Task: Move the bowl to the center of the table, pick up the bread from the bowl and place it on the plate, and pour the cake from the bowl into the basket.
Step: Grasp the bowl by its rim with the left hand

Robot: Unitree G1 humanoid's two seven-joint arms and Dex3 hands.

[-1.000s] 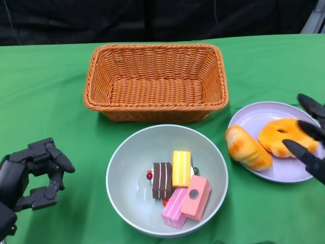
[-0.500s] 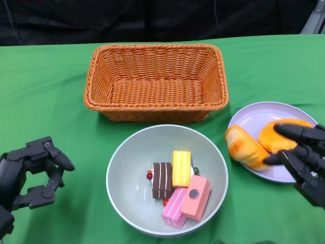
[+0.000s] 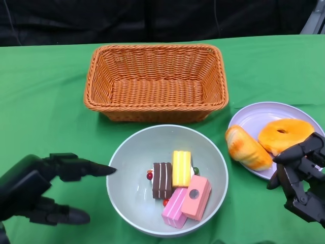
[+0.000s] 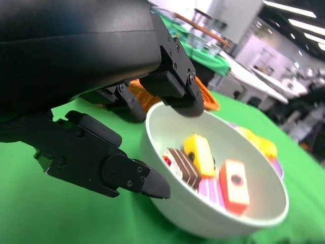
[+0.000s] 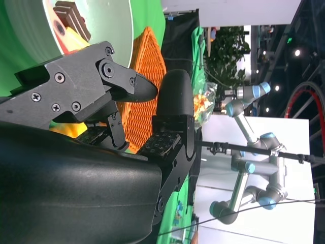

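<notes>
Head view: your left hand (image 3: 38, 190) hovers spread and empty just beside the bowl (image 3: 133, 152), which holds the cake pieces (image 3: 179, 187) in front of the basket (image 3: 155, 81). Your right hand (image 3: 302, 178), fingers curled around nothing, sits at the plate (image 3: 254, 118) carrying the bread (image 3: 264, 142).

— What colours lay on the green cloth-covered table (image 3: 45, 91)?

— At upper centre of the frame was an orange woven wicker basket (image 3: 155, 81). Below it, the pale grey-green round bowl (image 3: 127, 168) held a dark brown striped cake slice (image 3: 162, 180), a yellow cake block (image 3: 181, 168), a light pink layered cake piece (image 3: 173, 207) and a salmon-pink cake block (image 3: 196, 196) with a dark dot.

— And at the right?

— A lavender round plate (image 3: 251, 119) carried a golden-orange ring doughnut (image 3: 285, 133) and a golden-brown bread roll (image 3: 248, 148). The black many-fingered left hand (image 3: 38, 188) and black many-fingered right hand (image 3: 303, 175) were at the lower corners.
</notes>
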